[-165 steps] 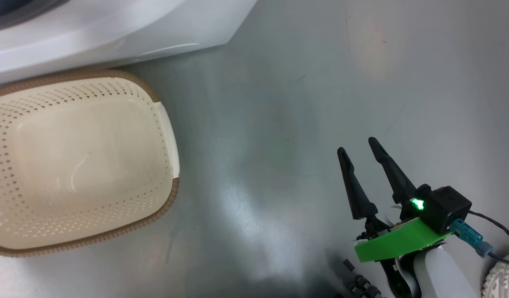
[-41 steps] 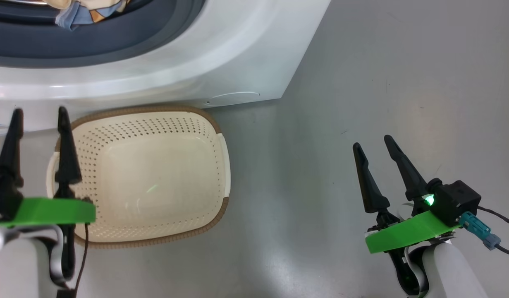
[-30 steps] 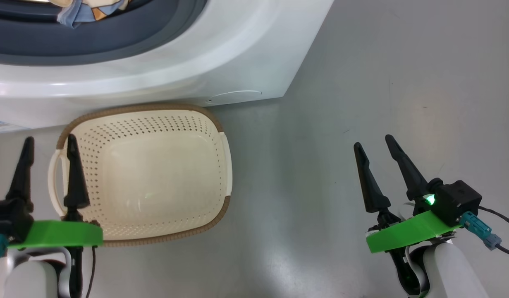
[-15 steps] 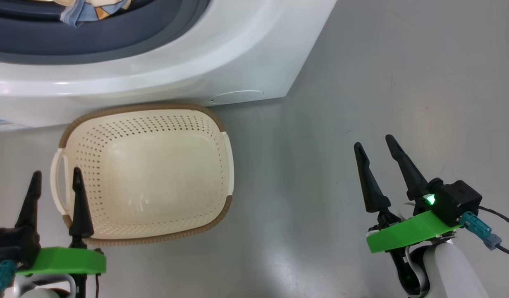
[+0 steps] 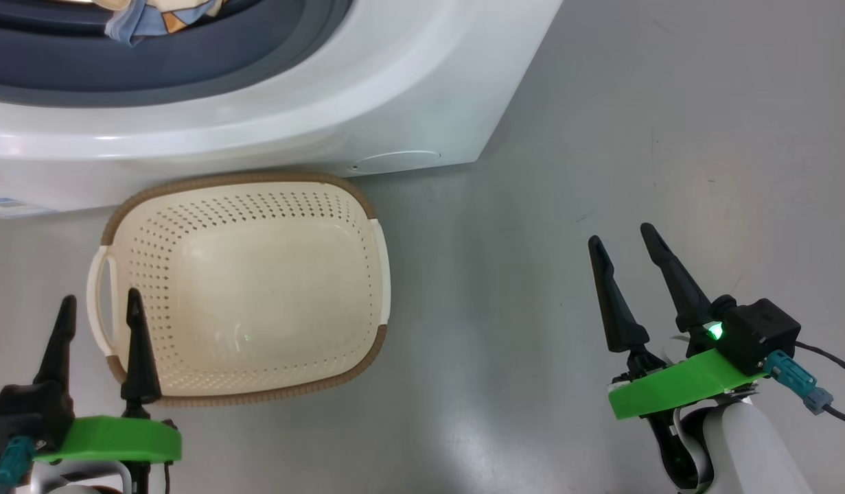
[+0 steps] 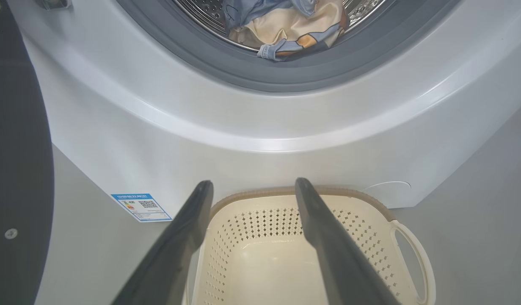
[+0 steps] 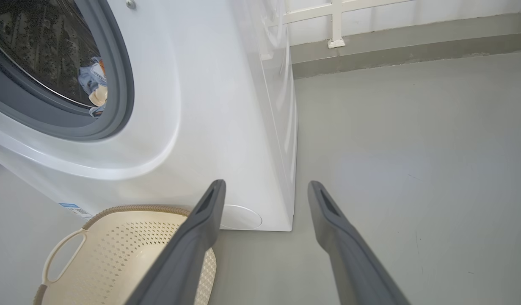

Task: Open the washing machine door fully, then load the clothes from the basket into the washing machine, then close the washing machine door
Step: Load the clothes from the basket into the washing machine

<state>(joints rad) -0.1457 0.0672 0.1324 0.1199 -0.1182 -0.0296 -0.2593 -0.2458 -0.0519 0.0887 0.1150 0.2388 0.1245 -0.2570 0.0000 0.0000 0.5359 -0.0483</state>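
The white washing machine [image 5: 367, 96] stands with its drum mouth uncovered, and light-blue and cream clothes [image 6: 285, 29] lie inside on the steel drum. The same clothes [image 5: 158, 14] peek over the grey gasket in the head view. The washing machine door [image 6: 15, 161] shows as a dark slab swung out at the left. The cream basket [image 5: 244, 180] sits on the floor against the machine's front with nothing in it. My left gripper [image 5: 100, 296] hangs open at the basket's near left corner, its fingers [image 6: 328, 237] over the basket. My right gripper [image 5: 620, 233] is open above bare floor.
A blue label sticker [image 6: 141, 206] is on the machine's lower front, and a round cover [image 5: 398, 160] near its right corner. Grey floor [image 5: 635, 123] stretches to the right of the machine. A skirting and a white rail [image 7: 336, 38] run along the far wall.
My left gripper has drawn back from the machine's front to the basket's near left corner and has opened. The right arm has moved a little. The head view has shifted slightly.
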